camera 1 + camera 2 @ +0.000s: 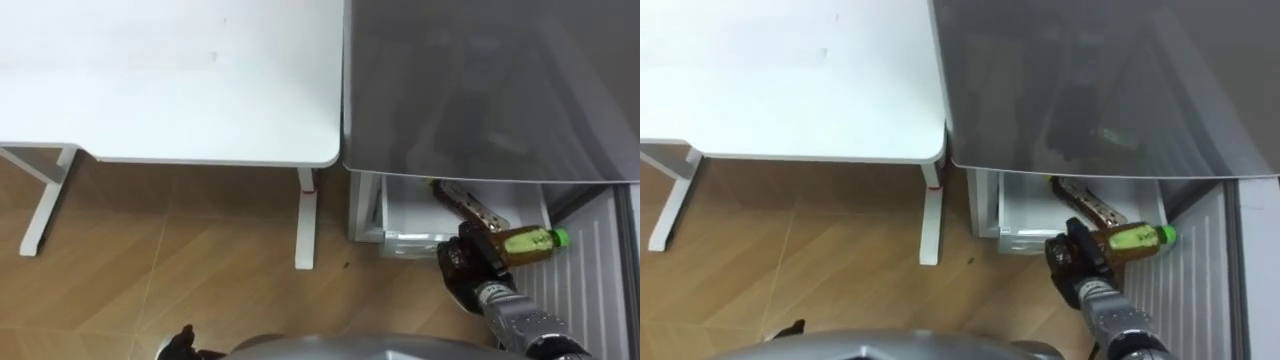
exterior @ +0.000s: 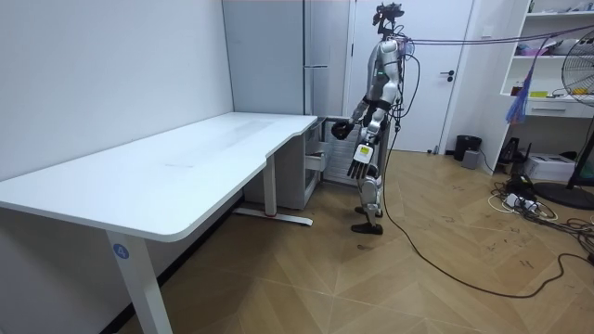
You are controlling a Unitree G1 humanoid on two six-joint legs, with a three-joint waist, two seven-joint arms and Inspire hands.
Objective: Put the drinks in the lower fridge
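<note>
Lower right of the frame, and the right hand [image 1: 468, 264] has the drink bottle [image 1: 527, 243]. The fingers are curled round its amber body, with the bottle lying sideways and its green cap pointing to the frame's right. It hangs over the front right corner of the open white drawer [image 1: 400, 218], just below the grey fridge [image 1: 480, 80]. A brown item [image 1: 462, 203] that I can't make out lies in the drawer, up against the bottle from behind.

The white worktop [image 1: 170, 80] fills the upper left, standing just beside the fridge. In the room view the robot stands upright at the worktop's far end, facing the fridge. Its left hand [image 2: 359, 167] hangs at its side, fingers loose and straight, holding nothing.
</note>
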